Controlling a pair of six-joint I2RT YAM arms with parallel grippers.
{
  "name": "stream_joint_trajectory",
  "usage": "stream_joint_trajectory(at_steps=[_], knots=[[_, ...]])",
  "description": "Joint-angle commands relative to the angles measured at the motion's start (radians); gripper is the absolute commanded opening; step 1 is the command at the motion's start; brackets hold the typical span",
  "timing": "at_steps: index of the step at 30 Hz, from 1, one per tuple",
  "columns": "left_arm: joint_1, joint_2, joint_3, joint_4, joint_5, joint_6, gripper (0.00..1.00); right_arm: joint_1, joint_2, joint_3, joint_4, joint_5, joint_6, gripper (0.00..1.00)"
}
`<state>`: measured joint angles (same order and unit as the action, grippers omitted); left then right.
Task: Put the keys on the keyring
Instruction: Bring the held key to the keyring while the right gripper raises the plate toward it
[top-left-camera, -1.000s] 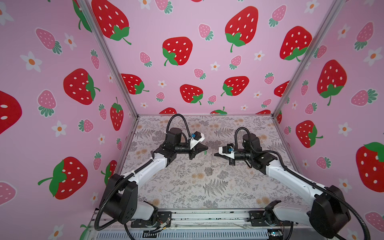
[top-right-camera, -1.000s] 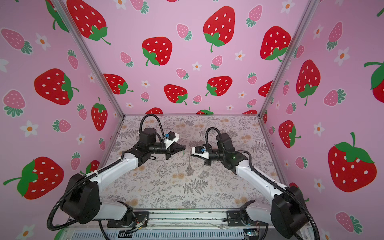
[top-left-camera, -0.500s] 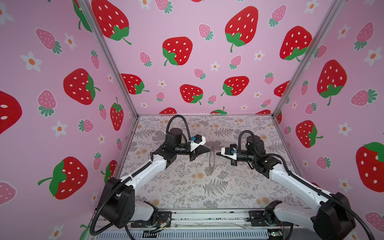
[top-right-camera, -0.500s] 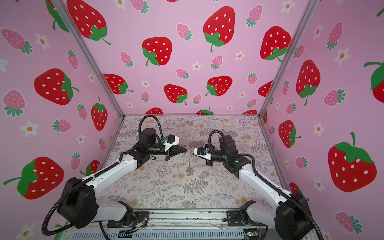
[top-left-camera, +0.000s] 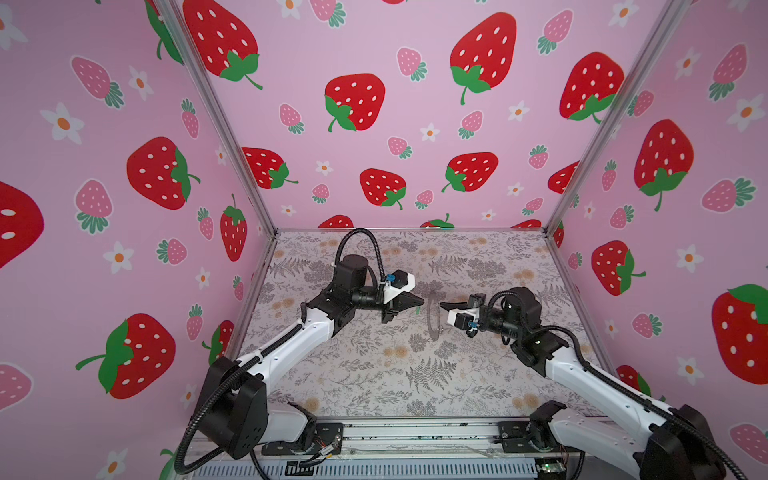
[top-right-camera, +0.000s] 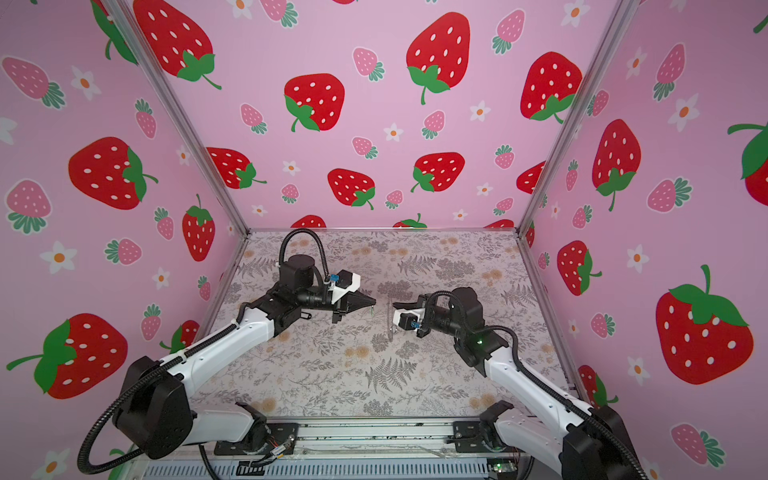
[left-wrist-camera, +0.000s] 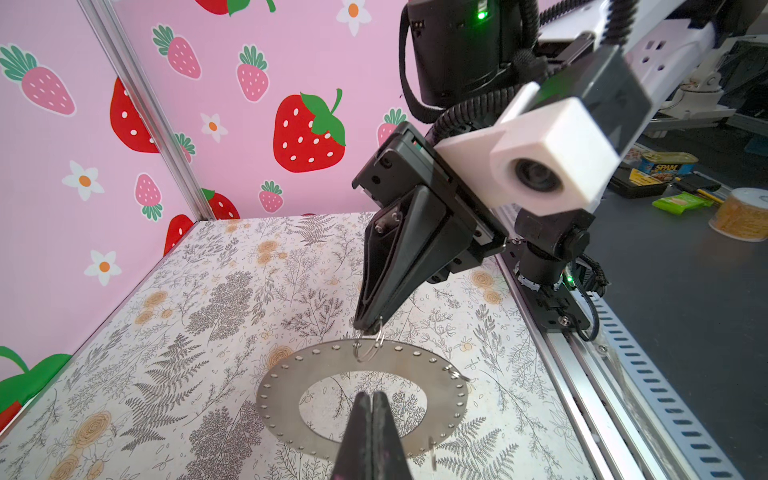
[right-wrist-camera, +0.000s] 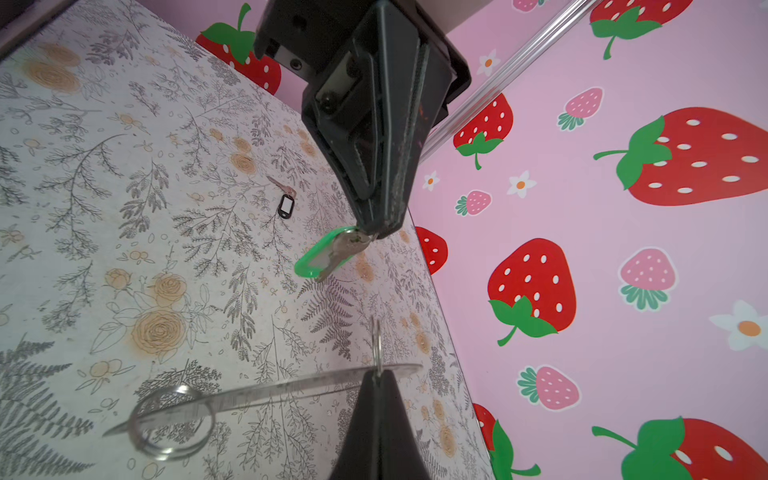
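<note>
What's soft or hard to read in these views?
Left wrist view: keyring sharp, white camera housing soft. Right wrist view: green key sharp, near wire loop blurred. In both top views the keyring is a faint edge-on sliver.

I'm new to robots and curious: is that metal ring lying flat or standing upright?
Upright: the keyring hangs by a wire loop from the right gripper.

- In the left wrist view, a blue tin (left-wrist-camera: 669, 163) on the dark bench (left-wrist-camera: 673, 316) carries the brand "SPAM" in yellow letters.
- A black box (left-wrist-camera: 636, 183) just beside the tin bears a yellow label; its print is too small to read.
- In the right wrist view, the black-rimmed key tag (right-wrist-camera: 286, 206) has a pale insert; any writing there is too small to tell.
</note>
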<state>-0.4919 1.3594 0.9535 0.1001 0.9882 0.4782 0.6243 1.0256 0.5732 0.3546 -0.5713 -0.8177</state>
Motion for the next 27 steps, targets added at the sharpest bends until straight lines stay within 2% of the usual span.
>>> stream_joint_trajectory(at_steps=[1, 14, 22, 27], knots=[[-0.011, -0.018, 0.053, -0.014, 0.032, 0.025, 0.00, 0.006, -0.020, -0.007, 0.076, 0.025, -0.034, 0.00], [-0.030, -0.005, 0.066, 0.115, -0.002, -0.154, 0.00, 0.027, 0.008, 0.040, 0.090, 0.035, 0.099, 0.00], [-0.072, 0.000, 0.069, 0.155, -0.083, -0.250, 0.00, 0.058, 0.005, 0.017, 0.202, 0.133, 0.175, 0.00], [-0.094, -0.009, 0.051, 0.194, -0.142, -0.292, 0.00, 0.086, 0.010, 0.012, 0.225, 0.200, 0.181, 0.00]])
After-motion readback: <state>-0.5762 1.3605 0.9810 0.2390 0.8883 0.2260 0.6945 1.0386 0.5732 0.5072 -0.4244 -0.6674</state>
